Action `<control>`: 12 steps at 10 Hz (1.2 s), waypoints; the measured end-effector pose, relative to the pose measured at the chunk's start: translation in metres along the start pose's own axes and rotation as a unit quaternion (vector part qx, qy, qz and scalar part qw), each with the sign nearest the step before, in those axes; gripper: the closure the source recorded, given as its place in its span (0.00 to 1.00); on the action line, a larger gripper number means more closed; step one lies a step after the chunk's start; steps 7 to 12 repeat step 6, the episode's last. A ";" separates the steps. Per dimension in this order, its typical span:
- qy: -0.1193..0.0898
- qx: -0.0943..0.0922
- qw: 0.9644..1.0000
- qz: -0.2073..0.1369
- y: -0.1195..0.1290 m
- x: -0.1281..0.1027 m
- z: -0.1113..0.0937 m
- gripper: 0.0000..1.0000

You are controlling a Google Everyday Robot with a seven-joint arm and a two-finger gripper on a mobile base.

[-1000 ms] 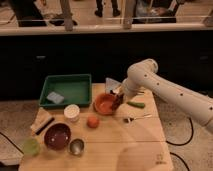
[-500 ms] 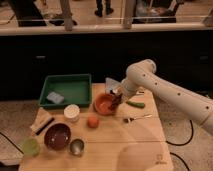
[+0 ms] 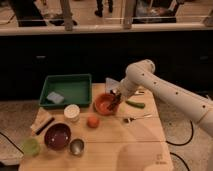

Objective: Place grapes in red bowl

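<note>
The red bowl (image 3: 103, 104) sits mid-table, just right of the green tray. My white arm reaches in from the right. Its dark gripper (image 3: 116, 100) points down at the bowl's right rim. A dark shape at the gripper's tip, over the inside edge of the bowl, looks like the grapes (image 3: 113, 104). I cannot tell whether they are held or resting in the bowl.
A green tray (image 3: 75, 82) with a blue sponge (image 3: 54, 97) stands at the back left. In front of it are a white cup (image 3: 72, 112), an orange fruit (image 3: 92, 121), a maroon bowl (image 3: 57, 136), a metal cup (image 3: 76, 146) and a green cup (image 3: 31, 146). A green vegetable (image 3: 135, 104) and a utensil (image 3: 137, 118) lie right of the bowl.
The gripper has dipped slightly lower at the bowl's right rim. Nothing else on the table has moved.
</note>
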 end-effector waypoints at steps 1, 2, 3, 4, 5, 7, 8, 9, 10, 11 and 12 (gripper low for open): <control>-0.003 0.000 1.000 -0.001 -0.001 0.000 0.002 1.00; -0.005 0.000 1.000 -0.002 -0.001 0.001 0.003 1.00; -0.007 -0.001 1.000 -0.004 -0.002 0.000 0.004 1.00; -0.011 -0.001 1.000 -0.007 -0.005 -0.001 0.007 1.00; -0.013 -0.001 1.000 -0.008 -0.006 -0.001 0.008 1.00; -0.015 -0.002 1.000 -0.009 -0.007 0.000 0.009 1.00; -0.015 -0.002 1.000 -0.009 -0.007 0.000 0.009 1.00; -0.015 -0.002 1.000 -0.009 -0.007 0.000 0.009 1.00; -0.015 -0.002 1.000 -0.009 -0.007 0.000 0.009 1.00; -0.015 -0.002 1.000 -0.009 -0.007 0.000 0.009 1.00; -0.015 -0.002 1.000 -0.009 -0.007 0.000 0.009 1.00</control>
